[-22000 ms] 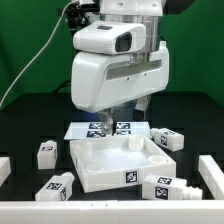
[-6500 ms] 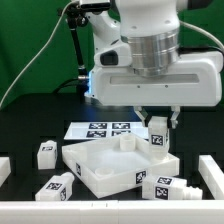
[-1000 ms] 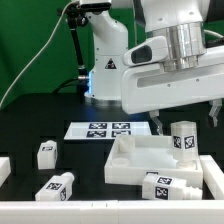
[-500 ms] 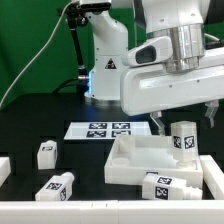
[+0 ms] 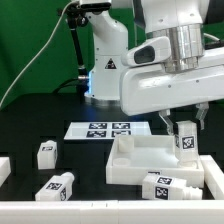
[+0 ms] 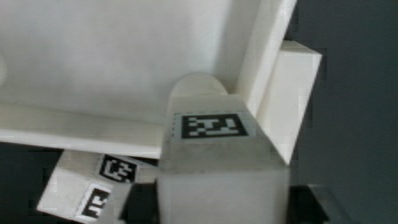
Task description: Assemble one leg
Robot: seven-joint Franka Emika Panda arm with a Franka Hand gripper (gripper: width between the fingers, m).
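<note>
One leg (image 5: 185, 140), a chunky white block with a square tag, stands upright in the corner of the large white tray-like part (image 5: 140, 160) on the exterior view's right. My gripper (image 5: 184, 128) is shut on this leg, with a dark finger on each side of its top. In the wrist view the leg (image 6: 217, 140) fills the middle and runs down between the dark fingers (image 6: 139, 203) of my gripper (image 6: 221, 205). The tray's rim (image 6: 285, 90) sits right beside it.
Three more legs lie loose on the black table: one (image 5: 46, 153) at the exterior view's left, one (image 5: 57, 187) in front of it, one (image 5: 165, 186) before the tray. The marker board (image 5: 104, 129) lies behind. White rails (image 5: 212, 176) border the table's sides.
The fingers stood wide apart on either side of the upright leg; they have closed in and now clamp it. The arm and the leg have moved to the exterior view's right.
</note>
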